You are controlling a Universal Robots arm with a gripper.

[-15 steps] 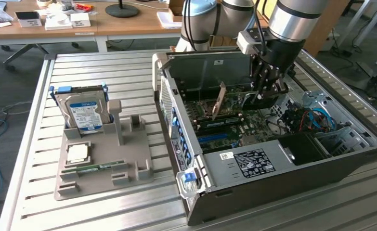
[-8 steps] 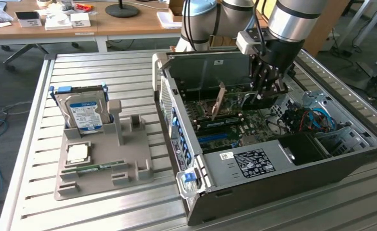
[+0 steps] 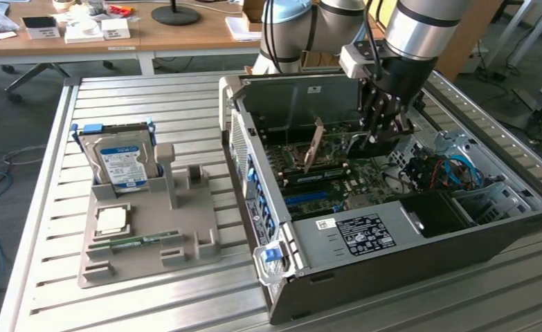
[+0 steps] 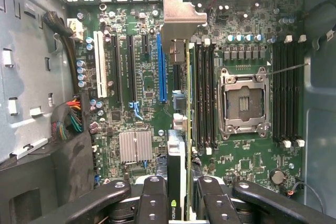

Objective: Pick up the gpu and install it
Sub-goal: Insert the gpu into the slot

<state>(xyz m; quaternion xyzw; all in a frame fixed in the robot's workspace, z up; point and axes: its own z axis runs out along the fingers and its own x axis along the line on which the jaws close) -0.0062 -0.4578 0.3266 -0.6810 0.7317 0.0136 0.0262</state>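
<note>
- Tan-brown sliver standing on edge inside the PC case (image 3: 409, 277): in the exterior view that's about all I get of the gpu (image 3: 315, 145). It's upright over the board, reaching from the hand (image 3: 380, 135) toward the exterior view's left.
- The wrist view gives me what the exterior one can't. I'm looking straight down the card's thin edge (image 4: 187, 129), with its metal bracket (image 4: 181, 17) at the end farthest from the hand (image 4: 184, 205).
- Hand state: the black fingers (image 4: 152, 203) sit on either side of the card and are pinching the gpu between them. It's gripped at the end opposite the bracket.
- Also from the wrist cam: the card's edge runs parallel to the blue slot (image 4: 161, 66) and lines up just beside it, between that slot and a bank of black memory slots (image 4: 205, 98). I can't tell whether it's touching the motherboard (image 4: 147, 85) or hanging above it.
- Other stuff on the board: an open CPU socket (image 4: 244, 103) and a small silver heatsink (image 4: 135, 145).
- The exterior view has the wider scene. The case lies open-side-up on the slatted metal bench (image 3: 160, 104), with the arm coming down into it.
- On the exterior view's left there's a grey holder (image 3: 132, 270) on the bench, well apart from the hand. It holds a hard drive (image 3: 118, 166) standing upright, a CPU chip (image 3: 111, 220) lying flat and a RAM stick (image 3: 146, 240) lying in its groove.
</note>
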